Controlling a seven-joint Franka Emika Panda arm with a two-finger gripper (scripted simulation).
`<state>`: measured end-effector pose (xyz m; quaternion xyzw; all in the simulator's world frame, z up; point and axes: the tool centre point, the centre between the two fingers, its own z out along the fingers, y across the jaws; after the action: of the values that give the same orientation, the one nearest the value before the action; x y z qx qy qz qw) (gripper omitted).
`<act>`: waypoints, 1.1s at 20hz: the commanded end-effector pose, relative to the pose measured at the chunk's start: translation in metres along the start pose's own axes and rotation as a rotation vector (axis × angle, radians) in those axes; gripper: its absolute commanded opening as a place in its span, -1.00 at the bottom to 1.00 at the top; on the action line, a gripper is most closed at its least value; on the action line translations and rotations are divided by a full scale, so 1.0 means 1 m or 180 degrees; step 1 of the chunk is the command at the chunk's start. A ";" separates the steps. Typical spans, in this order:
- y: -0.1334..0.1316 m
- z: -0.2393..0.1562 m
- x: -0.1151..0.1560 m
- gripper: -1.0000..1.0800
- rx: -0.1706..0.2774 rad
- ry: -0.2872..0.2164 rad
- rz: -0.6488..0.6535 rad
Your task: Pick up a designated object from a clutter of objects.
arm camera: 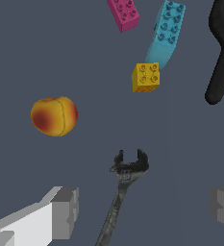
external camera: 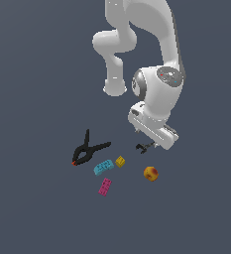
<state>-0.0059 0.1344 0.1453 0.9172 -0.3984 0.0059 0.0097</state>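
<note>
From the exterior view, my jaws (external camera: 154, 144) hang low over the dark grey worktop (external camera: 32, 208), right above the slim dark wrench (external camera: 145, 147), which pokes out toward the exterior view's left from under my hand. The black spring clamp (external camera: 88, 150) with its red tip lies well apart on the exterior view's left. Between the clamp and the wrench sit the cyan brick (external camera: 103, 167) and the small yellow block (external camera: 120, 161), just beside each other. The magenta brick (external camera: 105, 186) lies near the cyan one, toward the camera. The orange-red ball (external camera: 151, 173) rests near the wrench, apart from it.

In the wrist view, my jaws (arm camera: 143, 209) are spread wide: one grey finger (arm camera: 65, 211) and the other (arm camera: 222, 207) stand far apart, pinching nothing. The wrench (arm camera: 124, 188) lies flat on the worktop (arm camera: 27, 48) between them, nearer the first finger, its small open end pointing away from me. The ball (arm camera: 54, 116), yellow block (arm camera: 146, 77), cyan brick (arm camera: 165, 33), magenta brick (arm camera: 123, 13) and a piece of the clamp (arm camera: 222, 53) lie beyond it.
</note>
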 end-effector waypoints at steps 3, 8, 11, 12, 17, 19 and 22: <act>-0.006 0.017 -0.015 0.92 0.0008 -0.0007 0.0274; -0.011 0.035 -0.033 0.92 0.0015 -0.0019 0.0573; -0.013 0.046 -0.044 0.92 0.0019 -0.0027 0.0753; -0.014 0.050 -0.048 0.92 0.0020 -0.0030 0.0813; -0.016 0.066 -0.064 0.92 0.0025 -0.0045 0.1079; -0.017 0.071 -0.069 0.92 0.0026 -0.0050 0.1165; -0.017 0.077 -0.076 0.92 0.0027 -0.0057 0.1270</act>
<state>-0.0430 0.1974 0.0699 0.8254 -0.5646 0.0014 0.0015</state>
